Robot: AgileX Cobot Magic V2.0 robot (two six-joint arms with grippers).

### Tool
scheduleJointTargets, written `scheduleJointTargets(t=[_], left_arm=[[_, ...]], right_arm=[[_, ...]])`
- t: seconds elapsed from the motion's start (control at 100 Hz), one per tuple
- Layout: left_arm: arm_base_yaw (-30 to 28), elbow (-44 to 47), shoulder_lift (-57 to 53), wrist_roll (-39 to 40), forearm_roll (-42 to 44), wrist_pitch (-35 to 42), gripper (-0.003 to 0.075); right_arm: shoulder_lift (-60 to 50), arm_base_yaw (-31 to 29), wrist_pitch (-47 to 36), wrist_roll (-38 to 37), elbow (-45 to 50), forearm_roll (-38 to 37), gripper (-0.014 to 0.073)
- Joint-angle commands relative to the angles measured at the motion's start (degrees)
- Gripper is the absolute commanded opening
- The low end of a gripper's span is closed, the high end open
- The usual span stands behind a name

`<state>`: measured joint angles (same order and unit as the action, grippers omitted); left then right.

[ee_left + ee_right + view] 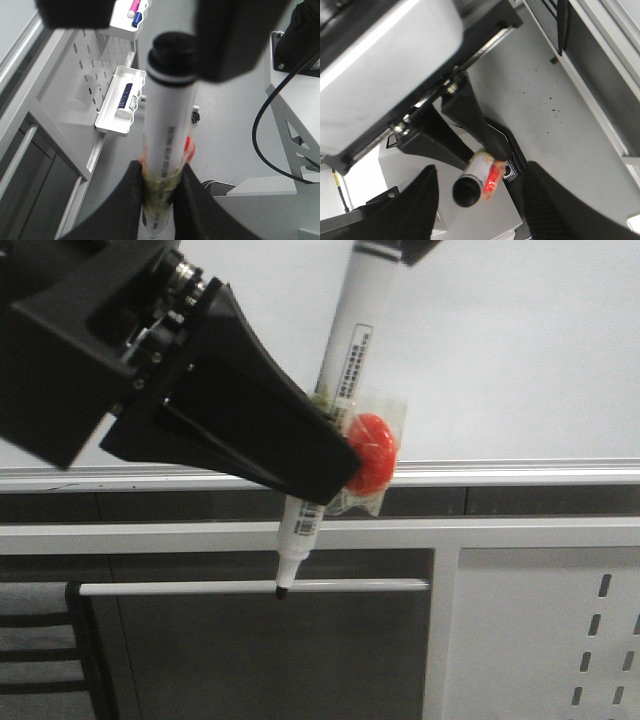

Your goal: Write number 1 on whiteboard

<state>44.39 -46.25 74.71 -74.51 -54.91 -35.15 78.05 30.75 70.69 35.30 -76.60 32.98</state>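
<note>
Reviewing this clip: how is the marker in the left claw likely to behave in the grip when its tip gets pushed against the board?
The marker looks stiff, so it probably won't bend. Its smooth round barrel could twist or slide, though tape wrapped at the grip likely adds friction. The left claw holds it mid-barrel, so tip pressure may lever it slightly.

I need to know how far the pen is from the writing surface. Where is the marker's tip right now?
In the front view the marker, clamped in the left gripper, points down; its tip hangs below the whiteboard and its rail, in front of a thin white bar.
</note>
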Motion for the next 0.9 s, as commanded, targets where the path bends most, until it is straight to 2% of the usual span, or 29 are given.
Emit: scheduleJointTargets(t=[0.0, 0.29, 0.36, 0.65, 0.89], left_arm=[[0.35, -1.79, -1.19, 0.61, -1.98, 1.15, -0.0020], [0.35, -1.79, -1.19, 0.61, -2.60, 3.13, -0.0020], [0.35, -1.79, -1.19, 0.61, -2.60, 3.12, -0.0020], [0.35, -1.79, -1.19, 0.61, -3.84, 3.79, -0.0020], [0.24, -1.79, -1.29, 0.61, -4.11, 4.19, -0.0015]], right_arm=[[-0.79, 0.08, 1.52, -0.08, -2.04, 1.63, 0.0345], [-0.33, 0.08, 1.74, -0.08, -2.04, 1.63, 0.0337], [-0.06, 0.08, 1.74, -0.08, -2.04, 1.63, 0.0283], [0.34, 0.08, 1.96, -0.08, -2.04, 1.52, -0.0065], [0.34, 0.08, 2.40, -0.08, -2.04, 1.52, -0.0071]])
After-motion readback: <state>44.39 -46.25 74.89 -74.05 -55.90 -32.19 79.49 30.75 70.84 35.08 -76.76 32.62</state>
